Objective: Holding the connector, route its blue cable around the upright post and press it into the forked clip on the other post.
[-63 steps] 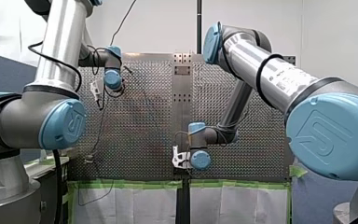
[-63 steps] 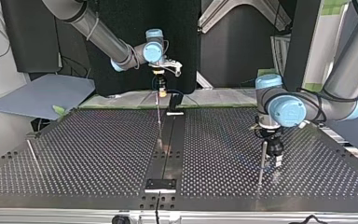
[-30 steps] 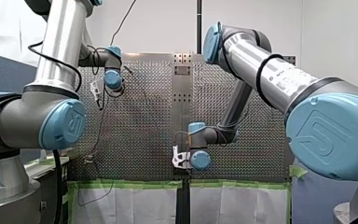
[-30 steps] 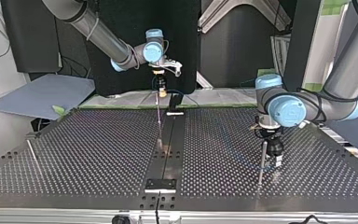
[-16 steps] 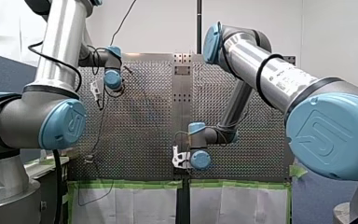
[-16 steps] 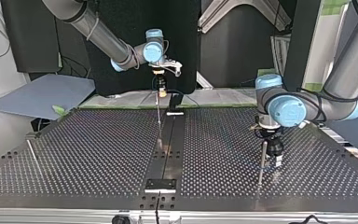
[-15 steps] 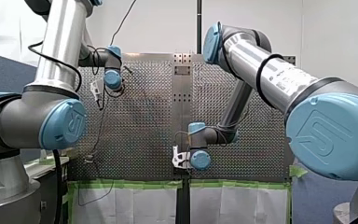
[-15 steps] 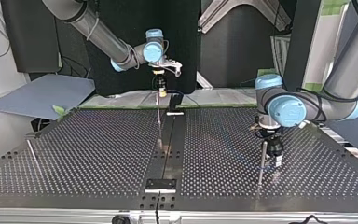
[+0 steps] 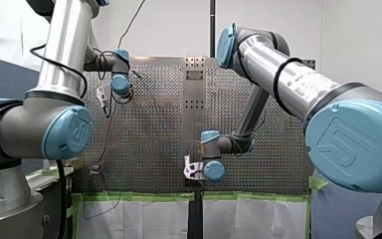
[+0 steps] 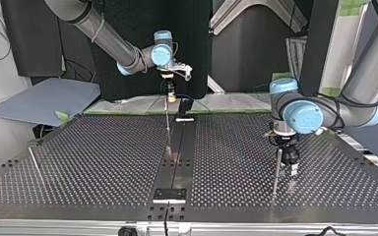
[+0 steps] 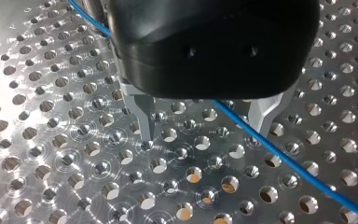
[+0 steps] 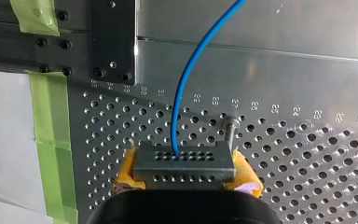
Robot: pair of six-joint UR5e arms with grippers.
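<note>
My right hand (image 12: 185, 176) was clamped on the connector (image 12: 184, 161) near the taped edge of the table (image 12: 284, 79), its blue cable (image 12: 186, 84) leading off. My left hand (image 11: 205, 135) stood open, the cable apparently passing between its fingers (image 11: 143, 114). Best, I judged: keep it taut, sweep low round the post (image 12: 230, 128).
</note>
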